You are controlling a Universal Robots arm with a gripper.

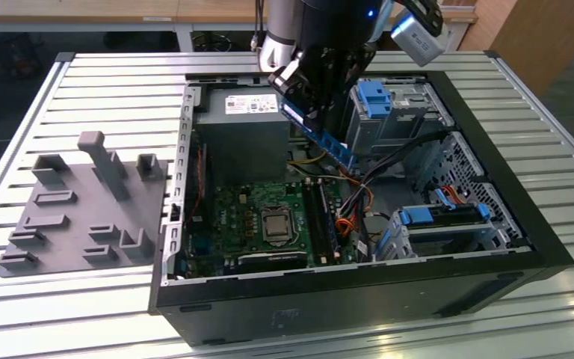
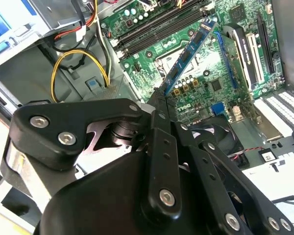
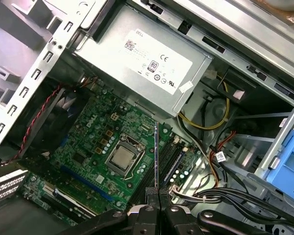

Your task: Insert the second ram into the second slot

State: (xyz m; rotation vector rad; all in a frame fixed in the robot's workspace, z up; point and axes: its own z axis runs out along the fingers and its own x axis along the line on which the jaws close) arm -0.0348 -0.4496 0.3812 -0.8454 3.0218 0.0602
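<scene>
Approach step: gripper (image 1: 295,106) jaws clamped on second ram (image 1: 321,139), tilted above motherboard (image 1: 242,217), unseated. Insertion likely needs squaring over motherboard's memory slots (image 1: 324,221).

Thin blue second ram (image 2: 191,55), dark chips in a row, tilted above the motherboard (image 2: 220,87), unseated

1. An open black case (image 1: 367,288) lies on the slatted tabletop (image 1: 117,75).
2. A grey fixture (image 1: 78,217) sits just beside it, at the exterior view's left.
3. Inside: power supply (image 1: 242,142), green motherboard (image 1: 229,211).
</scene>
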